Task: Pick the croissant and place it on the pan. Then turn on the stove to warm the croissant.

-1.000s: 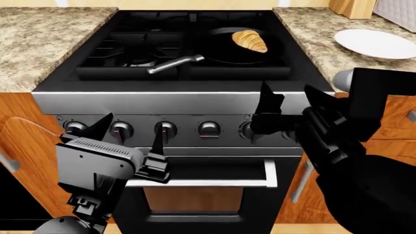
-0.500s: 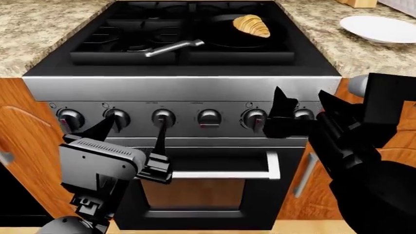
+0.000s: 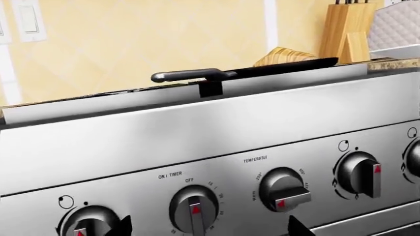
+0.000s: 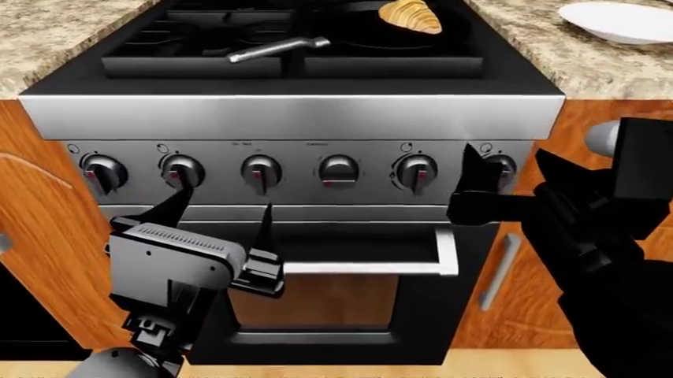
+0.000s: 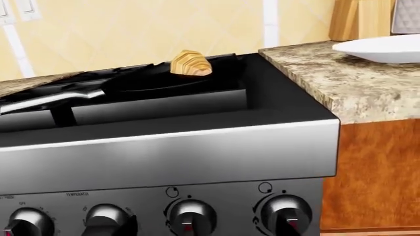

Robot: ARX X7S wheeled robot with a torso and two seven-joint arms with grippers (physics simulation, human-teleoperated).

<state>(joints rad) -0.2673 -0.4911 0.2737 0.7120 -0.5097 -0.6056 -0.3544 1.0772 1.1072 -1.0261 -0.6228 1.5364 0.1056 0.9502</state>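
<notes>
The croissant (image 4: 411,15) lies in the black pan (image 4: 363,30) on the stove's (image 4: 289,116) front right burner, and the pan's silver handle (image 4: 277,49) points left. My left gripper (image 4: 217,217) is open in front of the knob panel, below the second (image 4: 181,170) and third knob (image 4: 261,170). In the left wrist view the left gripper (image 3: 208,230) has its fingertips on either side of the timer knob (image 3: 194,210), apart from it. My right gripper (image 4: 512,178) is open and empty in front of the rightmost knob (image 4: 496,167). The right wrist view shows the croissant (image 5: 190,64) and four knobs (image 5: 190,216).
A white plate (image 4: 620,21) sits on the granite counter (image 4: 547,47) right of the stove. The oven door handle (image 4: 368,268) runs below the knobs. Wooden cabinet fronts (image 4: 42,236) flank the range. A knife block (image 3: 346,30) stands at the back wall.
The head view has dropped, so the stove top has slid up in the picture and the knob panel and oven door show more. Both open grippers stay in front of the panel.
</notes>
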